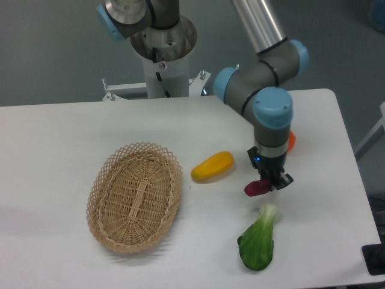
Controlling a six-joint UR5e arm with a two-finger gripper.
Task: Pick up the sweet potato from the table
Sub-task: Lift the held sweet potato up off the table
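Note:
The sweet potato [255,188] is a small dark purplish-red tuber, held at its right end between my gripper's fingers. My gripper [269,183] points straight down and is shut on it, right of the table's middle. The tuber sticks out to the left of the fingers and seems to hang slightly above the white table [60,138], just over the leafy green's white stalk.
A yellow-orange mango-like fruit [212,167] lies left of the gripper. A round orange [291,141] sits half hidden behind the arm's wrist. A bok choy [258,238] lies below the gripper. An oval wicker basket [135,195] stands on the left.

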